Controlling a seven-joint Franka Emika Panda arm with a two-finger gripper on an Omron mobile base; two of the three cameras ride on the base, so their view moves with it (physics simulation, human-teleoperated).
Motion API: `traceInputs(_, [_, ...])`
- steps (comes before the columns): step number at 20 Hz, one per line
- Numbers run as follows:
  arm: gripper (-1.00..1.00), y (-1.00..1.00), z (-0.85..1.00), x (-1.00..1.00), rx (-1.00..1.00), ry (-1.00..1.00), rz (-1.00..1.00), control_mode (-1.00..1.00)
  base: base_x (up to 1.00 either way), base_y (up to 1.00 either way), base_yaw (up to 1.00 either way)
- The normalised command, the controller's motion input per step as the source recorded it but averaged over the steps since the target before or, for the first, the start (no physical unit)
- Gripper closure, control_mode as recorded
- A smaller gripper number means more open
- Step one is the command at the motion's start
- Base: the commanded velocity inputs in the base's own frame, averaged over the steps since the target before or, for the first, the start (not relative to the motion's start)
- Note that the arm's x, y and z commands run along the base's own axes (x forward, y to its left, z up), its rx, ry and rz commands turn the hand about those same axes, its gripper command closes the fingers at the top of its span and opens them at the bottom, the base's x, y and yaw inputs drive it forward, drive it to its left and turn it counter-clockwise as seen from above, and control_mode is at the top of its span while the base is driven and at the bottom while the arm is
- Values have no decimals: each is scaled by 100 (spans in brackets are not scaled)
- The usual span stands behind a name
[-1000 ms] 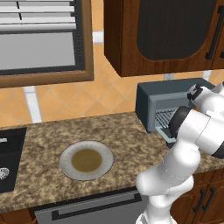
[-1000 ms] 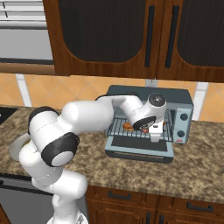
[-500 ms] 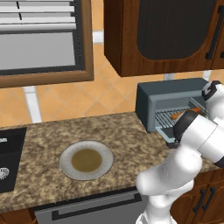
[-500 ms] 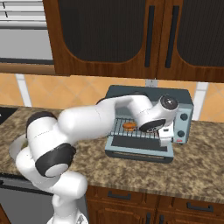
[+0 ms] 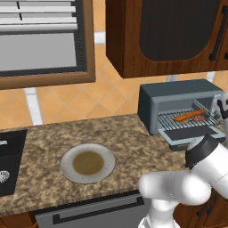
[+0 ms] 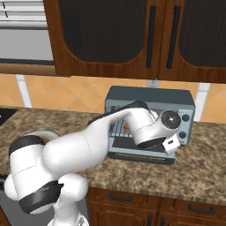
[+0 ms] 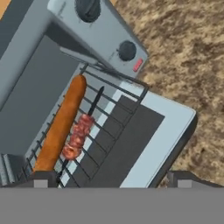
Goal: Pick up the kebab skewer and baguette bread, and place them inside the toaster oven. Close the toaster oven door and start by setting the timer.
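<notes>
The toaster oven (image 5: 178,95) stands on the counter with its door (image 7: 151,138) dropped flat. On its wire rack lie the baguette bread (image 7: 60,126) and, touching its side, the kebab skewer (image 7: 78,136); both also show as the baguette bread (image 5: 189,116) and the kebab skewer (image 5: 199,119). My gripper (image 7: 114,180) hovers above the door's outer edge, open, with nothing between its fingertips (image 7: 41,179). From the right base view my hand (image 6: 171,144) hangs before the oven's right front, by the knobs (image 6: 185,118), and the arm hides most of the rack.
A grey plate (image 5: 88,162) with a brown centre sits on the granite counter (image 5: 49,142), left of the oven. A dark sink (image 5: 9,164) lies at the far left. Wood wall cabinets (image 6: 132,35) hang above the oven. My arm (image 5: 191,178) bulks at the counter's front.
My hand has drawn back out of the oven and swung to its right front, over the lowered door. The bread and skewer stay on the rack. The jaws remain open.
</notes>
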Motion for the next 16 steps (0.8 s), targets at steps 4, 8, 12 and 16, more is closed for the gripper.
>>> traceInputs(4, [-100, 91, -1, -3, -31, -21, 17, -100, 0, 0, 0])
traceInputs(8, [-100, 53, -23, 0, -26, -22, 12, -100, 0, 0, 0])
traceInputs(12, [-100, 10, -26, 0, -29, -17, 1, -100, 0, 0, 0])
traceInputs(16, [-100, 0, -16, 8, -21, -10, 0, -100, 0, 0, 0])
